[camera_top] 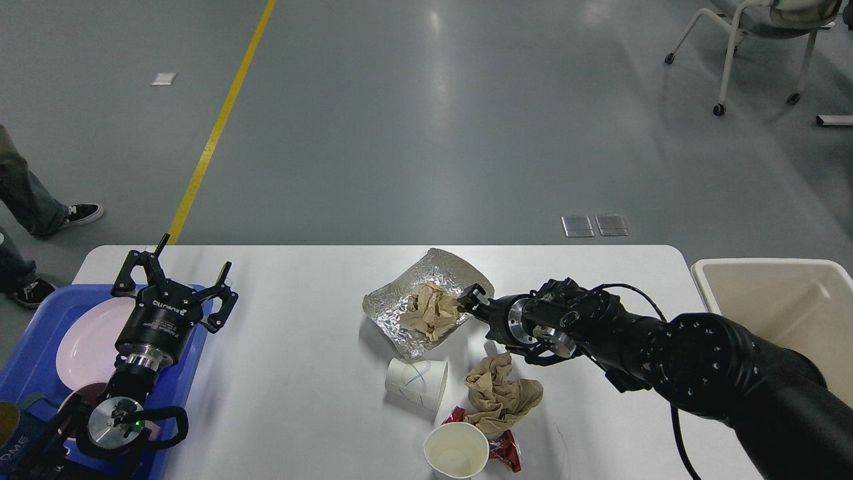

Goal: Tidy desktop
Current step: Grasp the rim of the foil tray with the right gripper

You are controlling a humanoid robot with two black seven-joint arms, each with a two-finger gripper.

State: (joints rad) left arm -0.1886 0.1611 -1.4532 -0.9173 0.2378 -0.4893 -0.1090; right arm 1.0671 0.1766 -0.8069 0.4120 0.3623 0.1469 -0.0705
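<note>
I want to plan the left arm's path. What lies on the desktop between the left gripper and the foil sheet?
In the head view, nothing: the desktop is bare between the left gripper and the foil sheet.

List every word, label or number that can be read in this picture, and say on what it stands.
"ROBOTIQ": on the body of the left end effector, seen upside down.
"OME": end of a cut-off word on the dark object at the lower left edge.
Red wrapper: print too crumpled to read.
Lying paper cup: a blue swirl only, no words.

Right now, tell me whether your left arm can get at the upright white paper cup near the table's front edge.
Probably yes: the left gripper hangs open over the blue plastic tray, and bare white tabletop lies between it and the upright white paper cup.
</note>
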